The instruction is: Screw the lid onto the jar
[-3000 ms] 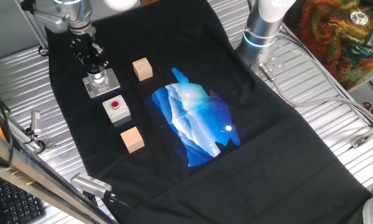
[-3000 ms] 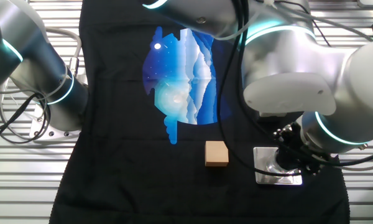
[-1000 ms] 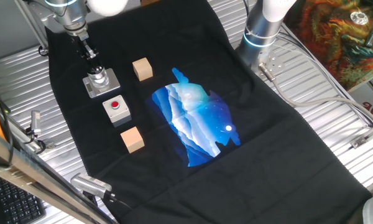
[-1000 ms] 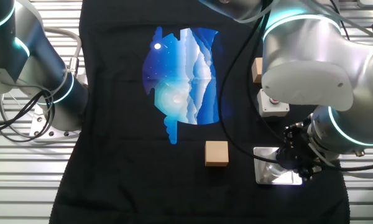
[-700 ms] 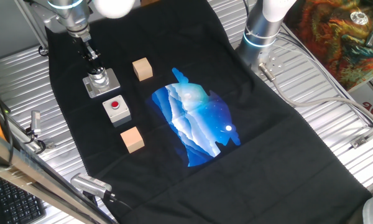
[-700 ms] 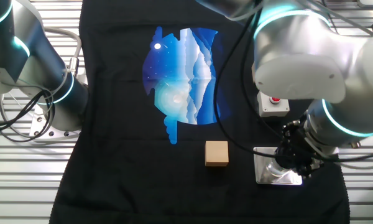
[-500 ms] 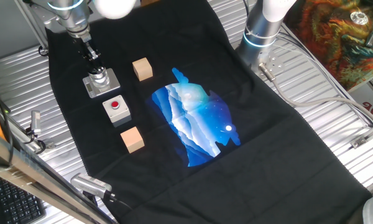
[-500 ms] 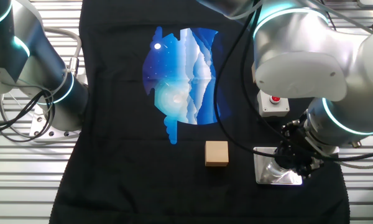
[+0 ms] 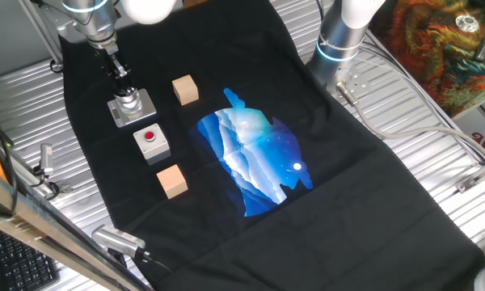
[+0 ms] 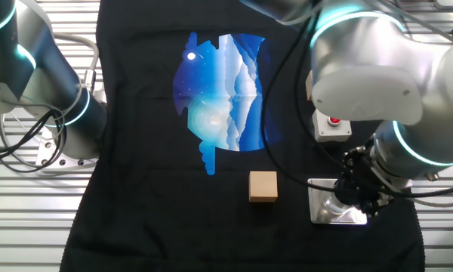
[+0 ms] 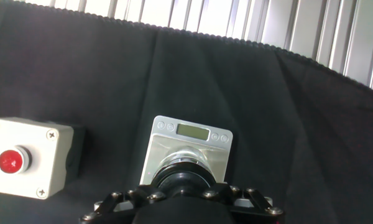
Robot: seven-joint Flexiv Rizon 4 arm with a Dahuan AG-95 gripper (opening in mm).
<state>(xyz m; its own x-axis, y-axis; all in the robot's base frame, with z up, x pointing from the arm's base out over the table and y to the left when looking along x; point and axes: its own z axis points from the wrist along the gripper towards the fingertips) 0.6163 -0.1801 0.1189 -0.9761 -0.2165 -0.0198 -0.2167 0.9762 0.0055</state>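
The jar stands on a grey square digital scale at the far left of the black cloth. It also shows in the other fixed view and in the hand view. The black lid sits on top of the jar, straight under the hand. My gripper comes down onto the jar from above with its fingers closed round the lid. In the hand view the gripper fills the bottom edge and hides most of the lid. The arm covers the jar's top in the other fixed view.
A grey box with a red button stands beside the scale, also in the hand view. Two wooden cubes lie nearby. A blue print marks the cloth's middle. A second arm's base stands at the back.
Since three seconds ago the wrist has turned about the jar while staying on the lid. Over the last second it has barely moved. The jar and scale stay put.
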